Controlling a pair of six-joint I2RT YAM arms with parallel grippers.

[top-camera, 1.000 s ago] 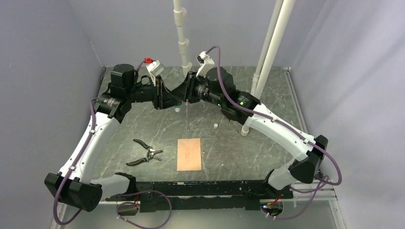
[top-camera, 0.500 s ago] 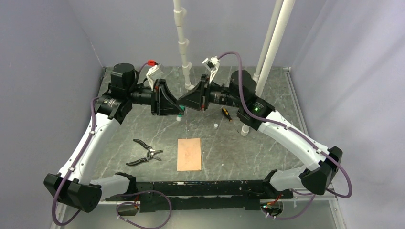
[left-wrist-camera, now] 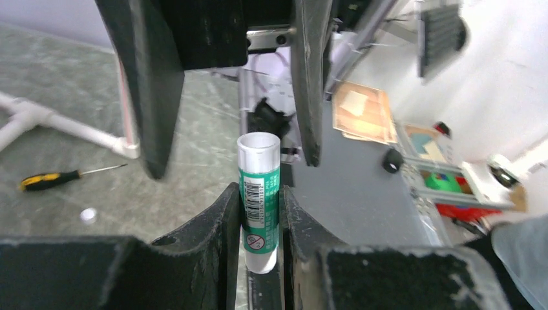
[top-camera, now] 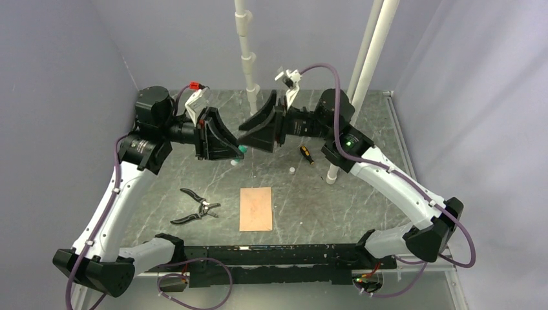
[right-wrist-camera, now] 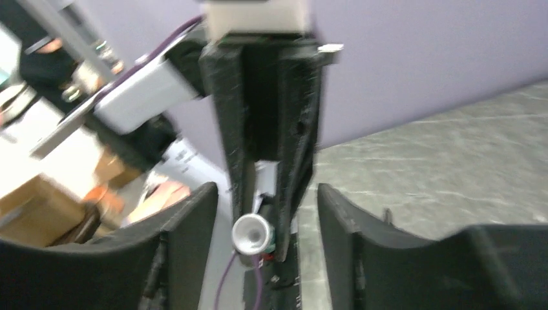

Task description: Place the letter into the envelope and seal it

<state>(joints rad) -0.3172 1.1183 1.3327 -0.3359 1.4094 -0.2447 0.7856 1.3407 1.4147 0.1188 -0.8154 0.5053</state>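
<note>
Left gripper [left-wrist-camera: 258, 200]: fingers [left-wrist-camera: 213, 226] closed on a glue stick [left-wrist-camera: 259, 161], clamped at the lower half of its green label. The stick stands upright in the wrist view, its white end poking out past the fingertips. Right gripper [right-wrist-camera: 266, 194]: jaws well apart and holding nothing. Its fingers [right-wrist-camera: 184, 245] stand to either side of the stick's free end without touching it, and the two grippers face each other tip to tip. Envelope [top-camera: 256, 208]: a flat tan rectangle with faint lines on its face, lying on the table [top-camera: 362, 194] between the two arm bases, near the front edge. No flap stands out, and whether the letter is inside cannot be told. Both grippers are raised off the table beyond the envelope's far edge, the left gripper [top-camera: 236, 152] a little left of it and the right gripper [top-camera: 249, 137] about in line with it. Pliers [top-camera: 194, 208]: black-handled, handles spread, lying just left of the envelope. Cap [top-camera: 292, 170]: small and white, on the table beyond the envelope's far right corner. Screwdriver [top-camera: 305, 154]: yellow and black handle, just past the cap, farther from the envelope. Pipes [top-camera: 249, 61]: white uprights, well beyond the envelope at the back of the table.
</note>
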